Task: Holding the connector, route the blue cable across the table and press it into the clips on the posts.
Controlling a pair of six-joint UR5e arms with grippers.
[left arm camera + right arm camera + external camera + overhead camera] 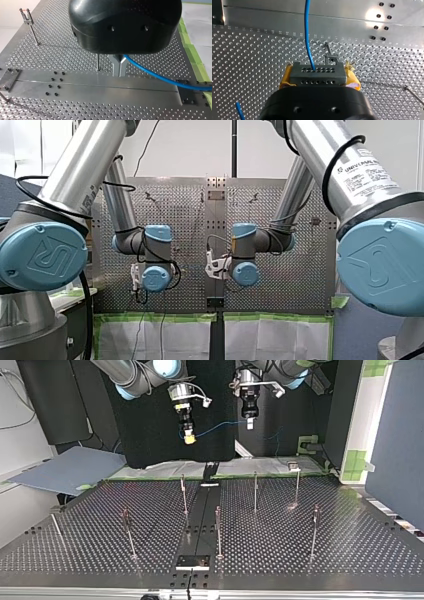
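Right gripper [319, 72]: yellow pads closed on the grey connector [322, 78], held above the perforated surface [249, 50].
Cable [308, 37]: blue, plugged into the connector and running ahead of the gripper over the surface.
Left gripper [119, 68]: black, with its metal fingers pinched together on the cable further along.
Top view: the cable spans the gap between both grippers, raised above the surface.
Posts [184, 495]: upright, well apart from the cable.
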